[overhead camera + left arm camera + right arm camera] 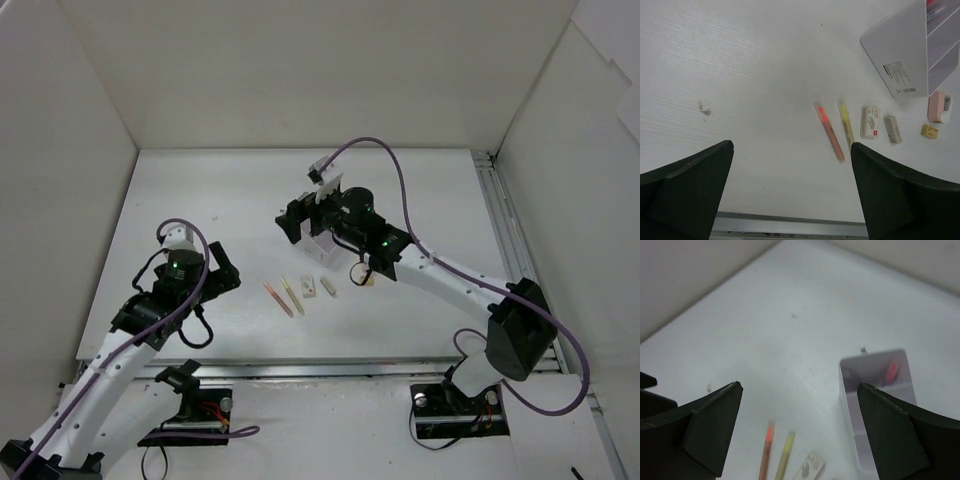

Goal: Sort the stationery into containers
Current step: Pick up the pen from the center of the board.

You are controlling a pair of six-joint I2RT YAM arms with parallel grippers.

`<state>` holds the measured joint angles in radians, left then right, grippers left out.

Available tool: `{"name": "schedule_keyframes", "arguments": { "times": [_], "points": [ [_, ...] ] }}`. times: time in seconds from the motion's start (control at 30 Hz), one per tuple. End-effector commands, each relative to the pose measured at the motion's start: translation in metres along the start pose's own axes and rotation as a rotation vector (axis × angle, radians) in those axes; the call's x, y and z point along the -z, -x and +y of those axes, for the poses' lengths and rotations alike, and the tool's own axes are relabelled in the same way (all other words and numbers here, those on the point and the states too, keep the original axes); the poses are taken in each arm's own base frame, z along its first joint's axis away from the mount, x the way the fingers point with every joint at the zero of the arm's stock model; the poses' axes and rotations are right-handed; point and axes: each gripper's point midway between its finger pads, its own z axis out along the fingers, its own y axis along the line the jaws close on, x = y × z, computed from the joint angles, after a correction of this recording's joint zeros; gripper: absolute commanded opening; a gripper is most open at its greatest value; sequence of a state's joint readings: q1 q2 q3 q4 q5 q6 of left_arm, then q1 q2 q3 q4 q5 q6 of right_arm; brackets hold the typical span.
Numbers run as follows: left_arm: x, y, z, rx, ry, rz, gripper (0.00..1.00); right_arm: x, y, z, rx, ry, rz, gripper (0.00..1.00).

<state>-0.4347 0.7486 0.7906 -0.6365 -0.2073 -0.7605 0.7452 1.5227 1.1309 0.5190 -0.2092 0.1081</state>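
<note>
At the middle of the white table [200, 200], find the translucent lavender plastic box [322, 250] with the right gripper [297, 214] hanging just above it, fingers spread wide and holding nothing; find the left gripper [791, 150] at about 9 o'clock from the box, likewise spread and empty, aimed at the loose stationery; judging by that, take the step in hand to be fetching the next pen. Go first for the thin pink-orange pen [829, 131], at 7 o'clock from the box in the overhead view and outermost in the row; come down from above with the jaws set across the barrel, not along it; keep clear of the thin yellow pen [845, 125] lying just beside it, nearly parallel; close at mid-length to avoid tipping; lift straight up before swinging over; release low into the compartment holding a reddish pen [891, 372]. Count two pens loose on the table and at least one in the box; count four eraser blocks from 6 round to 4 o'clock of the box: one white block in a printed sleeve [870, 121], one plain greyish-white block [892, 129], one small tan block [929, 131], one pinkish block [939, 106]; count one box; cannot tell what else lies inside it.
</note>
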Motion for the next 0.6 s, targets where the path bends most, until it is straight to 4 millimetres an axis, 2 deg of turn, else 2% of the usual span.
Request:
{"name": "schedule_keyframes", "arguments": {
  "times": [0.0,0.03,0.07,0.1,0.13,0.2,0.23,0.3,0.37,0.5,0.57],
  "points": [
    [-0.008,0.006,-0.014,0.035,-0.022,-0.014,1.00,0.037,-0.042,-0.040,-0.059,-0.334,0.234,0.98],
    [-0.011,0.005,-0.015,0.050,-0.017,-0.005,1.00,0.047,-0.044,-0.053,-0.072,-0.420,0.233,0.98],
    [-0.014,0.002,-0.017,0.062,-0.013,0.011,1.00,0.053,-0.048,-0.057,-0.089,-0.460,0.238,0.98],
    [-0.022,-0.003,-0.018,0.067,0.007,0.039,1.00,0.062,-0.062,-0.064,-0.123,-0.512,0.253,0.98],
    [-0.027,-0.006,-0.020,0.091,0.015,0.058,1.00,0.074,-0.057,-0.074,-0.132,-0.588,0.224,0.98],
    [-0.041,-0.015,-0.023,0.100,0.048,0.116,1.00,0.090,-0.063,-0.081,-0.162,-0.655,0.214,0.98],
    [-0.046,-0.019,-0.026,0.112,0.049,0.142,1.00,0.102,-0.053,-0.091,-0.159,-0.718,0.173,0.98],
    [-0.059,-0.025,-0.033,0.111,0.085,0.187,1.00,0.121,-0.047,-0.100,-0.153,-0.796,0.138,0.98],
    [-0.069,-0.033,-0.044,0.112,0.117,0.233,1.00,0.132,-0.046,-0.105,-0.133,-0.835,0.131,0.98],
    [-0.085,-0.049,-0.054,0.134,0.181,0.312,1.00,0.148,-0.042,-0.116,-0.099,-0.909,0.136,0.98],
    [-0.094,-0.060,-0.058,0.139,0.198,0.350,0.95,0.156,-0.049,-0.119,-0.082,-0.932,0.171,0.98]
  ]
}}
